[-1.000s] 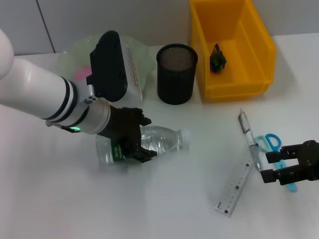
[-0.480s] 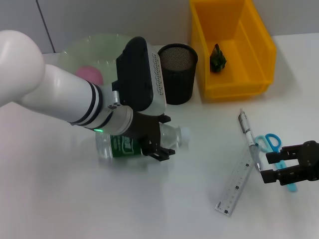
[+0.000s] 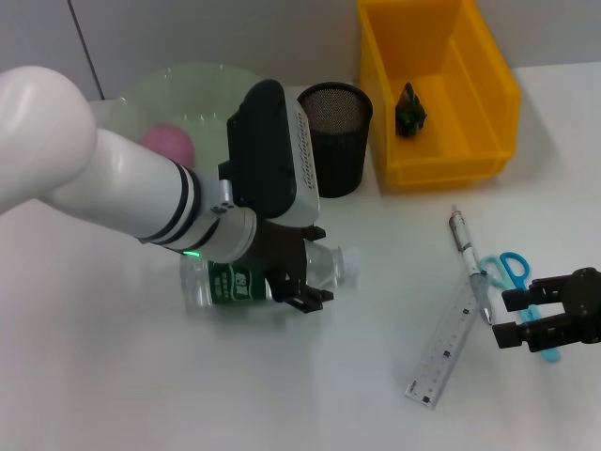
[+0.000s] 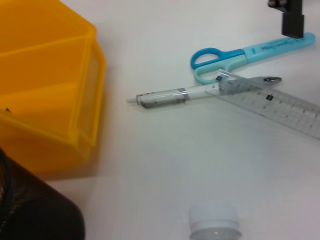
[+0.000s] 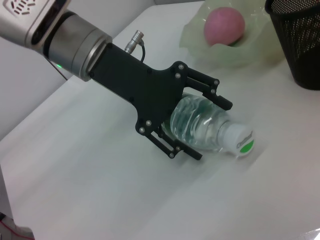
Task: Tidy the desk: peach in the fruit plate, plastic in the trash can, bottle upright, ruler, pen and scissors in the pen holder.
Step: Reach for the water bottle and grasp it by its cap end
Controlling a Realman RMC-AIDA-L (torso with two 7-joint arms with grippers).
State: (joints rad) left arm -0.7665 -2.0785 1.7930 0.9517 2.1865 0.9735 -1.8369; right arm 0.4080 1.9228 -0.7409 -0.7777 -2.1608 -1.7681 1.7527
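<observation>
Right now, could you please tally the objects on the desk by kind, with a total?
Containers: 3: fruit plate, pen holder, yellow bin
Stationery: 3: pen, ruler, scissors
Fruit: 1: peach
Bottles: 1: bottle, lying down
Plastic scraps: 1: dark piece in the bin
Total: 9

1. clear plastic water bottle (image 3: 246, 279) with green label, lying on its side
2. pink peach (image 3: 169, 144) sitting in pale green fruit plate (image 3: 188, 89)
3. transparent ruler (image 3: 449, 345), silver pen (image 3: 467, 256), blue scissors (image 3: 517, 282) lying together
</observation>
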